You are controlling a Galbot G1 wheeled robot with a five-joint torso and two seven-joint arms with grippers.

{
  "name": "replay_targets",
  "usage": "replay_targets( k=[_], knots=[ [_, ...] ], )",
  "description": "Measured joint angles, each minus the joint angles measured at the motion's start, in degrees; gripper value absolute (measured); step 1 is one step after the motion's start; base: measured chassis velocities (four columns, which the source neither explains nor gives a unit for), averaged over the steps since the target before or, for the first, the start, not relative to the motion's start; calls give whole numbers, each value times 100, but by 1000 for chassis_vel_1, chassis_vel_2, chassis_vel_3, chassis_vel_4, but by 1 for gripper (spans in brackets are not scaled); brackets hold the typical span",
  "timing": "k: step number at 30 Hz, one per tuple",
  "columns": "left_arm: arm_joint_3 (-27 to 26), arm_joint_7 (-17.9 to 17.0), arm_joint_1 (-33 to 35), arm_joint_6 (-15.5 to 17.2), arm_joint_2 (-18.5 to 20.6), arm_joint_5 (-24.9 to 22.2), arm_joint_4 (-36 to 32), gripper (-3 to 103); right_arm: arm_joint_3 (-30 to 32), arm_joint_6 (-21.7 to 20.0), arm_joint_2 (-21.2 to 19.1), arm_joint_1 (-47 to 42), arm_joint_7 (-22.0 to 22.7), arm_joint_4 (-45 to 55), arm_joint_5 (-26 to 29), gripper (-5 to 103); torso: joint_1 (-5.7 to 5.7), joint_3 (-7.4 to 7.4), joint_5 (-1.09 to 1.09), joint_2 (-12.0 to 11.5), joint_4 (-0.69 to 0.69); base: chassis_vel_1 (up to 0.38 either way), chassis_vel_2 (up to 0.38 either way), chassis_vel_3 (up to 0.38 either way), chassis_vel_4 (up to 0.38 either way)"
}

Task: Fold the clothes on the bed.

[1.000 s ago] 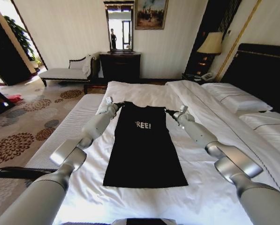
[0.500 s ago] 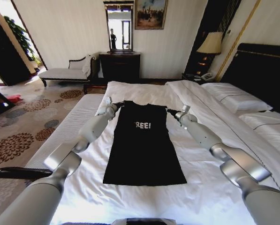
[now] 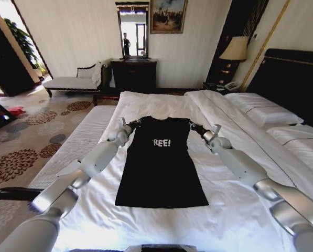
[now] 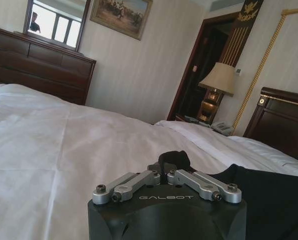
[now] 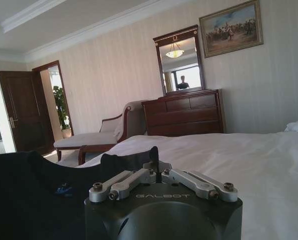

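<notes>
Both jaws pinch the black T-shirt (image 3: 162, 163) at its shoulders: left gripper (image 3: 133, 124), right gripper (image 3: 196, 127). Keep both level on the bed (image 3: 235, 210).

The T-shirt (image 3: 161, 163) is black with white block letters on the chest. The bed (image 3: 235, 210) has white sheets, white pillows (image 3: 263, 110) and a dark headboard (image 3: 298, 79). The 2 arms are silver-grey; the left gripper (image 4: 166, 176) and right gripper (image 5: 158, 170) have black bodies and silver links. The carpet (image 3: 25, 142) is beige with brown flower medallions. The dresser (image 3: 134, 73) is dark brown, the walls cream with fine stripes.
</notes>
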Motion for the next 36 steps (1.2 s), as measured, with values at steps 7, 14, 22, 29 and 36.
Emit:
replay_targets(
  k=[7,14,22,29,36],
  knots=[
    [-135,-155,403,0,376,-85,-1048,1,352,86,-191,-523,46,496,-163,0,0,0,2,0,-4,0,0,0,0],
    [-454,-283,1142,7,1070,-178,-2160,1,1073,79,-486,-1335,185,1409,-238,0,0,0,-1,0,-2,0,0,0,0],
    [-648,-410,1690,5,1575,-225,-2856,1,1913,48,-753,-2368,222,2197,-338,0,0,0,-2,0,-4,0,0,0,0],
    [-1053,-686,2358,-1,1681,-171,-3499,1,2433,56,-825,-3246,224,2731,-506,0,1,1,1,0,-3,0,0,0,0],
    [-1417,-737,3048,-39,1806,-22,-3923,1,2894,99,-834,-3816,217,3100,-646,0,0,0,0,0,-1,0,0,0,0]
  ],
)
